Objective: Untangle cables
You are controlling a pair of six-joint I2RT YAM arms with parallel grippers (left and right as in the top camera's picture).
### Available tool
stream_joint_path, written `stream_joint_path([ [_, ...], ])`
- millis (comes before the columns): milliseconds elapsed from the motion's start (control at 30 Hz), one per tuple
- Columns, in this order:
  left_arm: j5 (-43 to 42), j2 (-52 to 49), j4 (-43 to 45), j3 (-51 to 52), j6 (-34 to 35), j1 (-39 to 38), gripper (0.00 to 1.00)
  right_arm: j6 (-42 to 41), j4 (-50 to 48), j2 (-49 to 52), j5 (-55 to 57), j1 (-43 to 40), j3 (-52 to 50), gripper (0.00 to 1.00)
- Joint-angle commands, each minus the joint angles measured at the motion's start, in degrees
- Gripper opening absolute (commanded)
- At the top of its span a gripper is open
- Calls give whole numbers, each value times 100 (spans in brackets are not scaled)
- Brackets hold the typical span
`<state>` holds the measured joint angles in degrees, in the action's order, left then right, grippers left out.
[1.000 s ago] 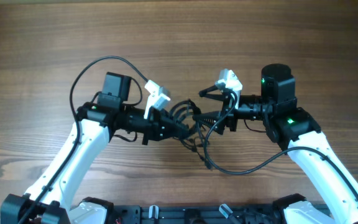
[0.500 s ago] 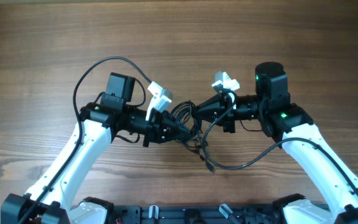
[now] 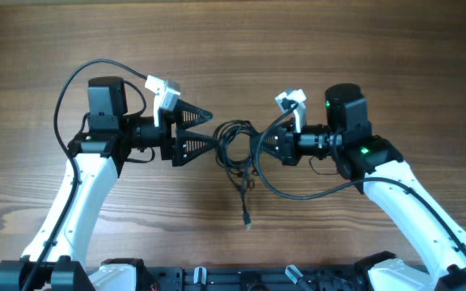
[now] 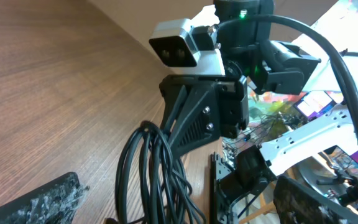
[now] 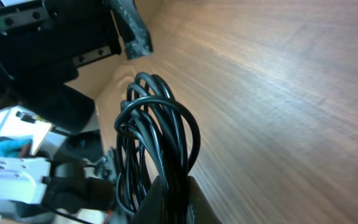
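The cables [image 3: 231,131] are a small black looped bundle hanging between my two grippers, with one loose strand trailing toward the front edge to a plug end [image 3: 247,224]. My right gripper [image 3: 260,147] is shut on the bundle's right side; in the right wrist view the strands [image 5: 160,130] run up out of its closed fingers [image 5: 194,208]. My left gripper [image 3: 214,127] stands wide open just left of the loops, not touching them. In the left wrist view the cables [image 4: 157,174] hang ahead, between its spread fingers [image 4: 39,202].
The bare wooden table [image 3: 233,48] stretches around both arms. A thick black arm cable [image 3: 306,192] loops below the right wrist and another [image 3: 79,73] arcs over the left arm. The robot base rail [image 3: 241,279] runs along the front edge.
My left gripper let go of the bundle, opened wide and pulled back to the left. My right gripper closed on the cables. A strand has dropped toward the front.
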<state>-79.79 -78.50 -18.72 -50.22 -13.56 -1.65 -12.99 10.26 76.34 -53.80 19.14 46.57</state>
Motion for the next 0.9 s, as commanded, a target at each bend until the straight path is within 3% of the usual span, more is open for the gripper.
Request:
stream_joint_path([
  [0,361,72,-59,-37,138,-83,100,-1869,-658,61,144,79,72,4],
  [33,868,72,-107,-37,581,-79,100,-2424,-986,61,275,79,72,4],
  [100,2129,72,-160,-37,2114,-81,100,-3300,-1403,61,841,81,72,4],
  [167,2284,72,-90,-37,2977,-85,100,-3657,-1410,61,1340,151,72,4],
  [233,2284,72,39,-37,3381,-170,100,-3674,-1416,61,1394,323,68,4],
  [333,2286,72,177,-37,3373,-452,100,-3670,-1412,61,1530,575,68,4],
  [367,2337,72,245,-37,3373,-612,95,-3665,-1414,61,1545,605,68,4],
  [433,2833,72,267,-37,3377,-730,76,-3348,-1351,61,1460,603,68,4],
  [533,3134,72,264,-37,3327,-671,60,-2577,-1318,61,960,603,68,4],
  [600,3346,72,273,-37,3222,-671,38,-2098,-1316,61,398,603,68,4],
  [667,3191,72,267,-37,3023,-678,33,-1954,-1318,61,201,603,68,4],
  [733,3080,72,243,-37,3021,-688,4,-1840,-1320,61,201,603,68,5],
  [800,3143,72,234,-37,2855,-682,4,-1652,-1318,61,205,603,68,5],
  [833,3296,72,225,-37,2857,-682,4,-1460,-1285,61,229,603,68,11],
  [867,3484,72,201,-37,2859,-682,4,-1335,-1158,61,382,603,68,27],
])
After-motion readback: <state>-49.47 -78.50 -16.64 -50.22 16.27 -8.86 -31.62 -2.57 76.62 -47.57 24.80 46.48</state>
